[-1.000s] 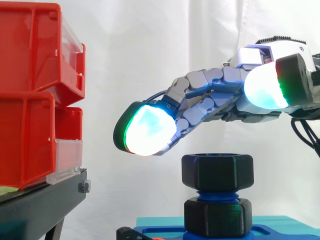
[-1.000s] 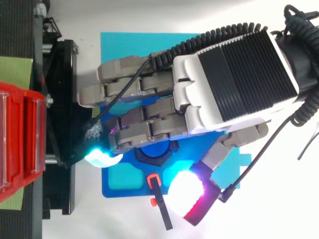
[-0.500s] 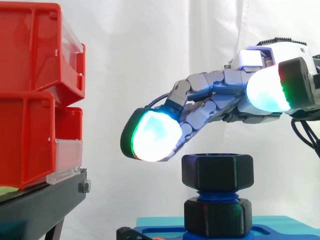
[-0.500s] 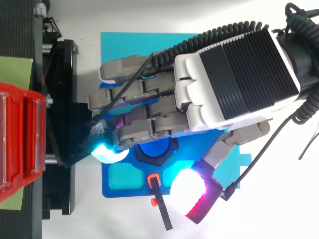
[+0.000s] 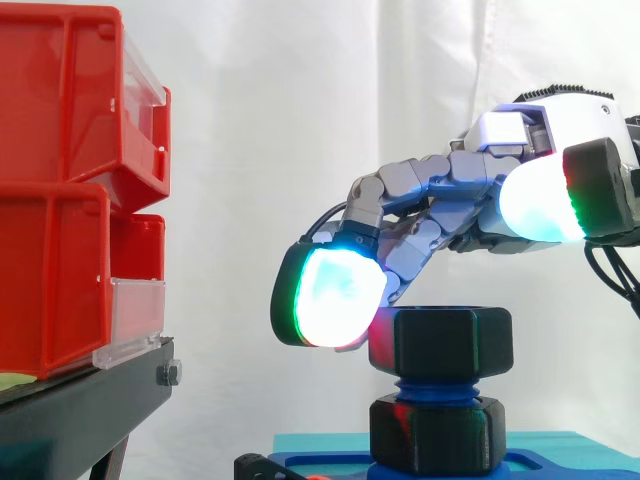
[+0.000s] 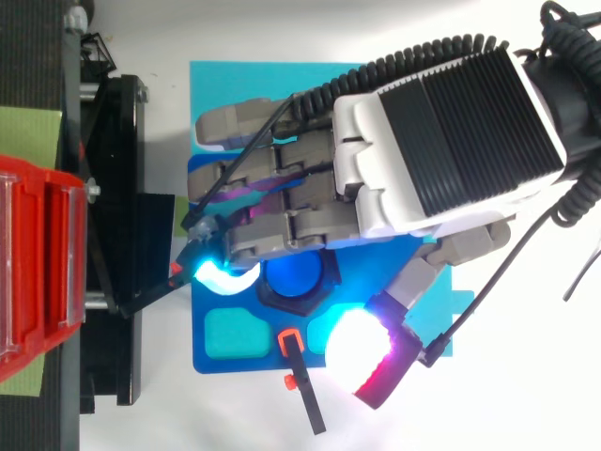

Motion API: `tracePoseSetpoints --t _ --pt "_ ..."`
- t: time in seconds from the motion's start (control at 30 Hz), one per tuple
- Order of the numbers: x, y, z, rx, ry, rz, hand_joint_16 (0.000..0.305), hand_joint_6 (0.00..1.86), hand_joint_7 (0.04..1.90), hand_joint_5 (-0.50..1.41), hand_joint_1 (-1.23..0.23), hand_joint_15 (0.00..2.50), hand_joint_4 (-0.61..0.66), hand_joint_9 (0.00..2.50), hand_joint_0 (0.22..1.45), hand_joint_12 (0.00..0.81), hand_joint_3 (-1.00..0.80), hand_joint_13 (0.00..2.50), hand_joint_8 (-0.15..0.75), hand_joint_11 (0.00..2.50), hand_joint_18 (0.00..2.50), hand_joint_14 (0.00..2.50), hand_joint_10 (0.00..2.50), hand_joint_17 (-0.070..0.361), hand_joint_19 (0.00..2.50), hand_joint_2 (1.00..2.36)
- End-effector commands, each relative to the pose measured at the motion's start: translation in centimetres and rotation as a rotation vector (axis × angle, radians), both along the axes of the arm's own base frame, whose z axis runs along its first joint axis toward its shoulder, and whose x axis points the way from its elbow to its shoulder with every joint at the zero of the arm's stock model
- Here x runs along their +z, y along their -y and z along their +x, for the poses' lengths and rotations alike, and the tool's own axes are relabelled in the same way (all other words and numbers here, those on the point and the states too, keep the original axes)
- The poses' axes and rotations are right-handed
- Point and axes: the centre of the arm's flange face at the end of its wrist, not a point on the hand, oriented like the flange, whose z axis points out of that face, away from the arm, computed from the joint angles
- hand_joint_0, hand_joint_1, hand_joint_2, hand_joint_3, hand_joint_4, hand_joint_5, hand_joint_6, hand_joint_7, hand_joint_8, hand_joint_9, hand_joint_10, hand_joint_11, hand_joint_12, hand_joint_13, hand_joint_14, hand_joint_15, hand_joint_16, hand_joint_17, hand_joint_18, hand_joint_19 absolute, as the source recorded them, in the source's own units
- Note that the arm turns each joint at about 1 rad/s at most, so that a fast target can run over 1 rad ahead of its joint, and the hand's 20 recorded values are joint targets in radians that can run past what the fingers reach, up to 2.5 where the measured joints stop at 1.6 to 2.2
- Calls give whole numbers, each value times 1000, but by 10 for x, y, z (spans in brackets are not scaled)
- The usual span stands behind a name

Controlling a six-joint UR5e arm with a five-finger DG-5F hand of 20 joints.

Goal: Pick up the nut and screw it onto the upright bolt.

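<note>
Nearest the side camera: my thumb pad [image 5: 540, 200], held high and wide, well apart from the nut. The hand [image 6: 441, 122] hangs over the work with fingers bent down and the thumb spread off. Nothing is pinched.

Next in: one glowing fingertip [image 5: 335, 298] just beside the nut's left flank, seemingly touching it. I can't confirm contact.

The nut [image 5: 441, 343], black and hexagonal, sits on the upper end of the upright bolt [image 5: 432, 386]. Blue thread shows below it, above a black hex collar [image 5: 430, 435] on the blue plate [image 6: 211, 362]. From above, the bolt's blue tip shows through the nut's bore.

Judgement: the step is turning the nut down, with some thread left to go.

- Bring the thumb in against a flat opposite the fingers before turning. One-sided contact would only shove the nut sideways.
- Keep the hand centred over the bolt and press lightly, so the threads don't bind.

Axes: the bolt's long axis is vertical, tip up. The nut is squat, its bore in line with that axis, and it looks level.

Beyond: red bins [image 5: 60, 180] at left, then the white curtain [image 5: 300, 100].
</note>
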Motion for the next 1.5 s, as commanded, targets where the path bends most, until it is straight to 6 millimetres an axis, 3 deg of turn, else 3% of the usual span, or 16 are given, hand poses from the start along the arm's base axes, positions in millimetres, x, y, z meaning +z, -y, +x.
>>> tracePoseSetpoints --t 0.0,0.5,0.73,0.93,1.13,1.2,1.47 --pt "1 3 0 2 2 0 22 504 1301 -28 -269 0 247 569 538 258 -500 427 237 0 27 0 0 49 0 1000" --pt "2 20 -3 0 15 -3 16 501 1574 14 -295 0 177 738 547 231 -500 560 247 0 164 0 0 36 0 1000" --pt "2 29 -4 5 28 -10 11 570 1449 38 -322 0 124 1008 558 193 -500 727 250 0 325 0 0 24 0 1000" --pt "3 35 -5 3 30 -12 3 622 1308 56 -344 0 82 1489 563 144 -500 965 234 9 544 0 0 7 0 1000" --pt "3 42 -7 11 39 -14 0 645 1245 65 -350 0 67 1799 560 124 -500 1092 237 204 679 0 8 0 0 1000" --pt "4 44 -7 12 41 -14 3 661 1184 67 -349 46 89 1943 558 128 -500 1290 266 324 881 1 13 -7 80 1000" --pt "14 51 -6 27 71 -16 1 667 1166 68 -343 83 82 2012 560 138 -500 1384 296 408 1006 3 18 -3 186 1000"
